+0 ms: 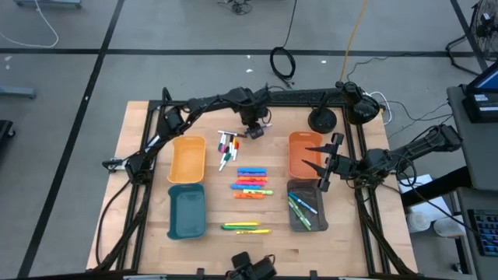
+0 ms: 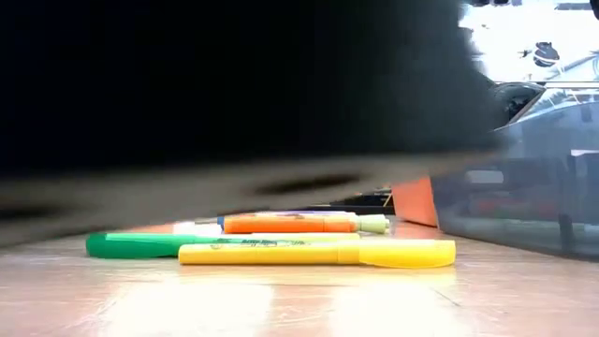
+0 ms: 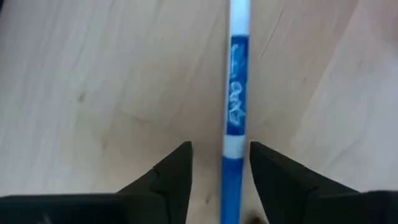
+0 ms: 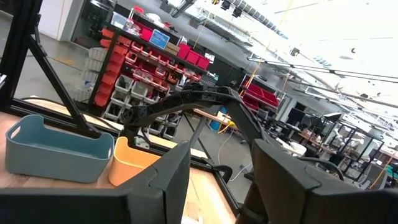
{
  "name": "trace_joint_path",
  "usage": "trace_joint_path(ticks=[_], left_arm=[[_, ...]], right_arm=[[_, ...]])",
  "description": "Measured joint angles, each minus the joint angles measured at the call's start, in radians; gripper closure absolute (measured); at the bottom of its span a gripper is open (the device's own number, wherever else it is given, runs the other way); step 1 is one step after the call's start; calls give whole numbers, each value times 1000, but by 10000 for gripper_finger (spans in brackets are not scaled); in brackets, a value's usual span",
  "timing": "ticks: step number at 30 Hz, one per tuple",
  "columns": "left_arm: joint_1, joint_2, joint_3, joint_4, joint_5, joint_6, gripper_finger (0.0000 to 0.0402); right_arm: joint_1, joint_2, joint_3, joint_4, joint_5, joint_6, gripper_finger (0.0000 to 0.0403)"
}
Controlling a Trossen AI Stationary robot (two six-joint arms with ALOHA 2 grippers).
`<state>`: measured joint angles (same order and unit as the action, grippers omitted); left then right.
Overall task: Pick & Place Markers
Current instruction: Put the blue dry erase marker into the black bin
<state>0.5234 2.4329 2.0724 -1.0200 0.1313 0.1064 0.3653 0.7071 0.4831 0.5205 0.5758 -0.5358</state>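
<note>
Blue-capped marker (image 3: pixel 237 112): a thin white-bodied pen lying flat on the wooden surface (image 3: pixel 93 93), in the cluster of thin markers (image 1: pixel 227 146) toward 12 o'clock of the high view.
Left tool (image 3: pixel 219 171): directly over that pen, its two dark fingers (image 3: pixel 171 174) apart and straddling the blue end; no contact shows, so it grips nothing.
Key relation: the pen's long axis runs straight ahead between the fingers, crosswise to their closing direction; it sits nearer one finger than the other, so closing would likely nudge it sideways before it seats.
Nearer arm: the left, already on the pen.
Right tool (image 1: pixel 320 165): waiting at 3 o'clock, over the orange tray (image 1: pixel 299 148), fingers spread and empty.
Other markers: highlighters (image 1: pixel 251 183) in rows at centre, one green and two yellow toward 6 o'clock, a few in the grey tray (image 1: pixel 306 207) at 4 o'clock.
Likely step: closing on the blue-capped pen for a lift.
</note>
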Motion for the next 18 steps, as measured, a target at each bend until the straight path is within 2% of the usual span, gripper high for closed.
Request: trace_joint_path(ticks=[4,10,18], left_arm=[[-9,0,2,-64,-60,50,266],[-6,0,2,-78,-84,60,309],[-18,0,2,-83,-149,122,323]], right_arm=[[0,0,0,1,0,0,243],[0,0,0,4,0,0,243],[0,0,0,3,0,0,243]])
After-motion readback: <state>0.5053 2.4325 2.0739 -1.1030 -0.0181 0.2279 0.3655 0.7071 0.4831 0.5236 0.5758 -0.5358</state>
